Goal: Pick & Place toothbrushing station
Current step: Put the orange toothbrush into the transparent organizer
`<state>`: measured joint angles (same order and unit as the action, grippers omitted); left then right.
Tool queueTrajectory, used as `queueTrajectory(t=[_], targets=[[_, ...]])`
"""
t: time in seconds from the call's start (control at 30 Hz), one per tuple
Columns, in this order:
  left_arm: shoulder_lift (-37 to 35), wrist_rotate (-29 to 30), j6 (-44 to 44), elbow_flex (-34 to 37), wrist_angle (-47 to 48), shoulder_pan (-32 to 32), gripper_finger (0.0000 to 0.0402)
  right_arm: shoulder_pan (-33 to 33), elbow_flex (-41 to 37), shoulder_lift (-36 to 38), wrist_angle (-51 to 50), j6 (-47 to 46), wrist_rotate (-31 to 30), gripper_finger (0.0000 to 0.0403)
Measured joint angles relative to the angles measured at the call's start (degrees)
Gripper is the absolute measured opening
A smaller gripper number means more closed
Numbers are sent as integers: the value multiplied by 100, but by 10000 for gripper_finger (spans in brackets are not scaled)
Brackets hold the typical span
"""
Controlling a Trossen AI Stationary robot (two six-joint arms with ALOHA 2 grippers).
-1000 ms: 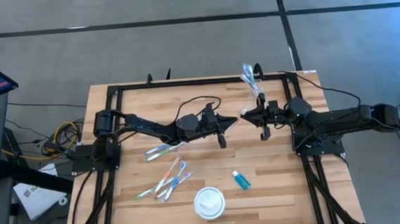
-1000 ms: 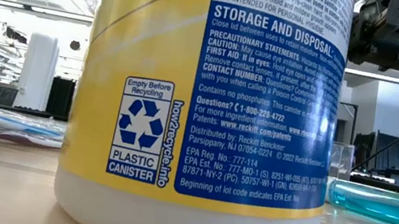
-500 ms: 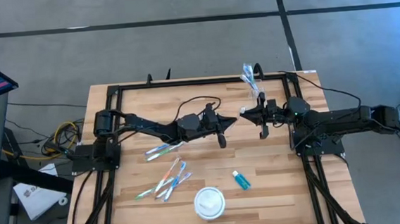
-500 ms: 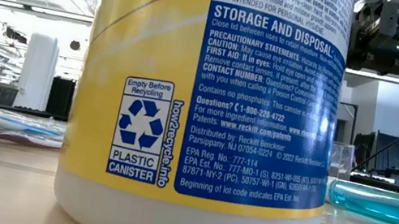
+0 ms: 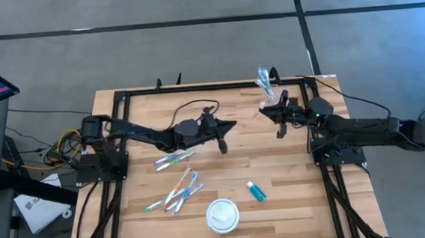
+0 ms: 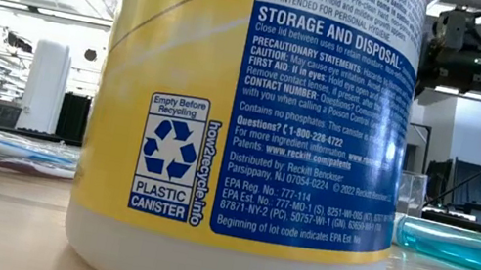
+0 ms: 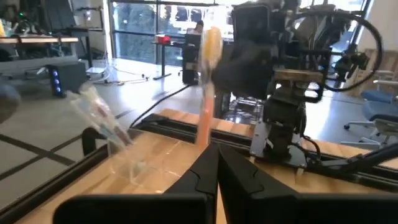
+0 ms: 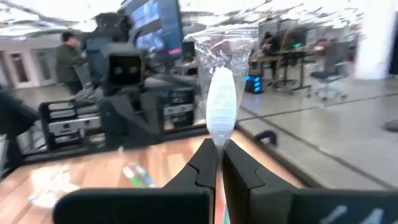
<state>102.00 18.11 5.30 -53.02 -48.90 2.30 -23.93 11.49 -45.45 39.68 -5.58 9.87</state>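
Two arms over tabletop [image 5: 293, 196]. Left gripper [image 5: 223, 138] shut and empty, mid-tabletop. Right gripper [image 5: 272, 115] pinched on one wrapped white toothbrush [image 8: 220, 102], just beside clear tumbler [image 5: 268, 85] at far edge. About five toothbrushes [image 5: 178, 183] loose near front-left. One blue tube [image 5: 256, 192], one white canister [image 5: 222, 215] near front.

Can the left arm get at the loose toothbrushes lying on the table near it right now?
Probably it can reach them: only bare table lies between the left claw and the loose toothbrushes. And the claw is shut on nothing, so it likely can open and pick one up.
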Motion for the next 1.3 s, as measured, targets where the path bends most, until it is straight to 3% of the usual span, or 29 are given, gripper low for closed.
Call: queueTrajectory(t=[0.4,0.93,1.3], targets=[[-541,15,419,985,-5,-52,0,-1088,-1,644,-999,-44,-743,0],[-508,-53,612,995,4,-129,0,-2059,3,674,-1099,-44,-1017,0],[-508,-53,612,996,4,-129,0,-2411,551,945,-2202,201,-1342,0]])
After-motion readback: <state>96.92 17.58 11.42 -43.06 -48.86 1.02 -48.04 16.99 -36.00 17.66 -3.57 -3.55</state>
